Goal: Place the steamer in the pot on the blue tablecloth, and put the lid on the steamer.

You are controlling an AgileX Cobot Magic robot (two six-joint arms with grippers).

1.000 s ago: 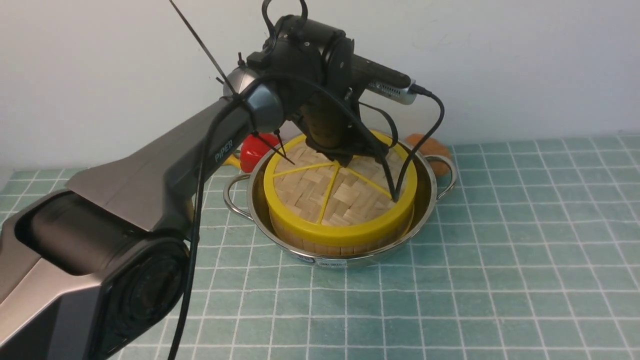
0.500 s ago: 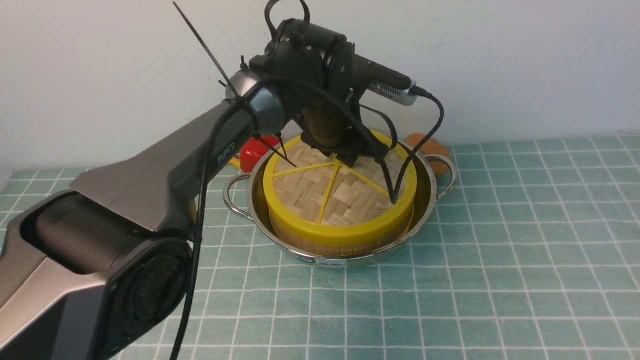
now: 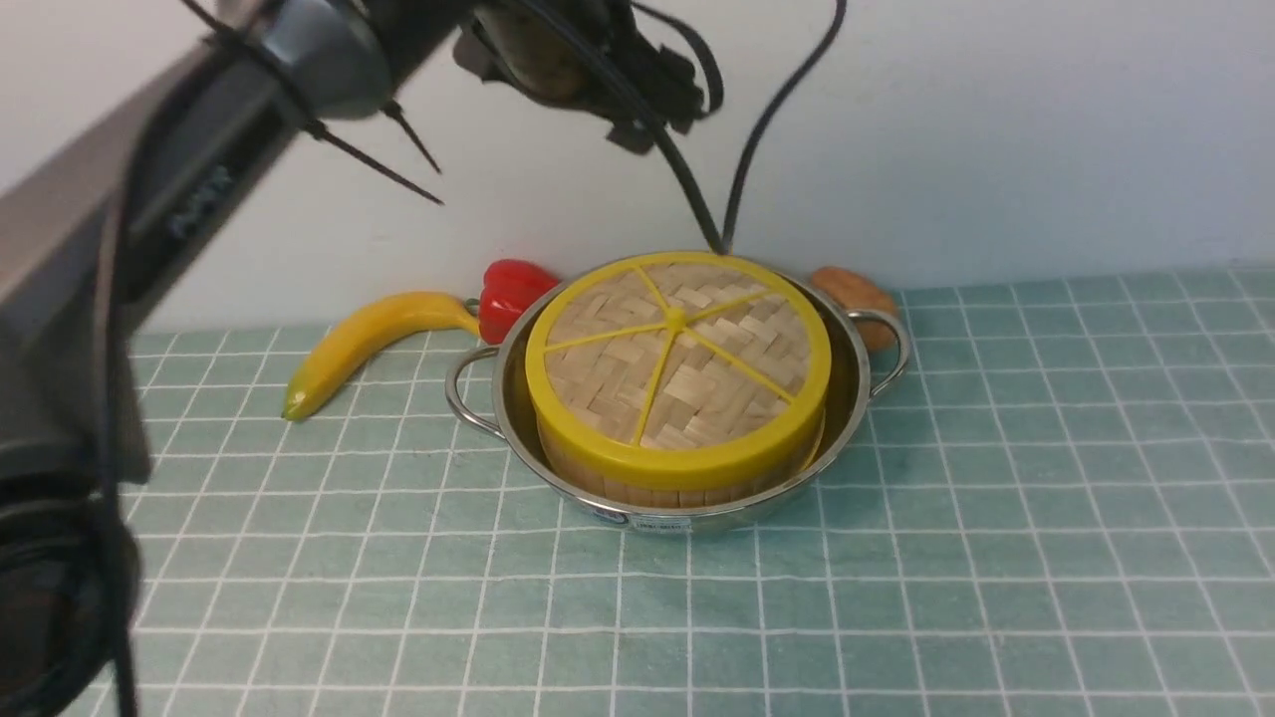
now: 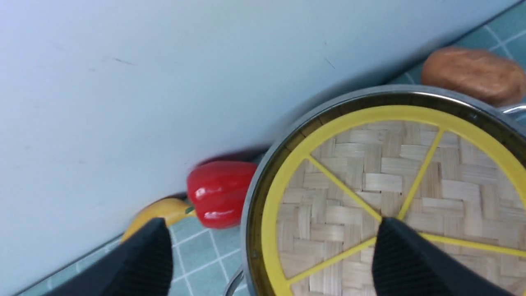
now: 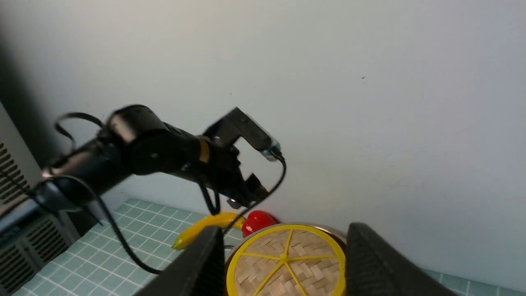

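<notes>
Woven-bamboo lid [image 3: 677, 358] (yellow-rimmed) caps the steamer [image 3: 647, 490].

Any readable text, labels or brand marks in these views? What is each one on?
Label on the side of the pot: print too small to read.
Lettering on the left arm: blurred, not readable.
No other text shows in any view.

Shiny steel pot [image 3: 847, 393] sits on the blue-green grid tablecloth [image 3: 996, 558], bamboo steamer [image 3: 677, 486] nested inside it, woven yellow-rimmed lid [image 3: 677, 363] lying flat on top, five spokes showing
</notes>
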